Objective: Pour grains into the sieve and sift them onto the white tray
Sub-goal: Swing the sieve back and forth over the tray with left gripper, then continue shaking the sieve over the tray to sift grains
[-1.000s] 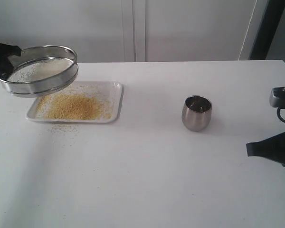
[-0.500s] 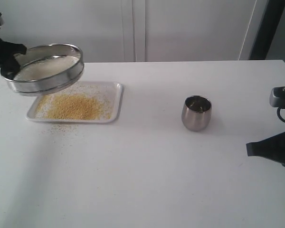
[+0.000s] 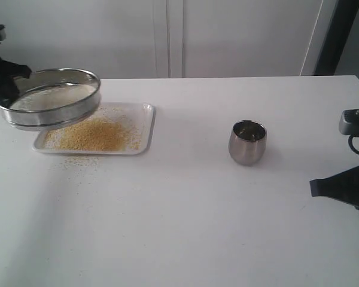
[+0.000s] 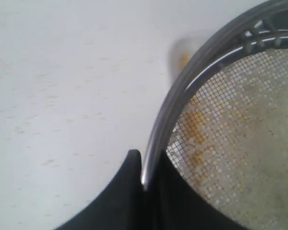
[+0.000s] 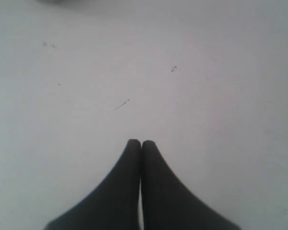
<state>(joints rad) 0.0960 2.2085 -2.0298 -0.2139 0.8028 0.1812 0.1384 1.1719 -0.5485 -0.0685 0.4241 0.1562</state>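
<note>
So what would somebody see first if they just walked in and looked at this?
Probably the big shiny sieve, held up in the air at the far left with black fingers pinching its rim. Below it sits the white tray with a golden heap of grains, a few spilled on the table in front. Off to the right a small steel cup stands alone.

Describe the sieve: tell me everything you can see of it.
The sieve is a wide, shallow round drum of shiny steel with a straight rim and fine square mesh, holding pale grains. It hangs slightly tilted above the left end of the white tray, clear of it. Only the left pincer touches it, shut on the rim, one finger inside, one outside.
</note>
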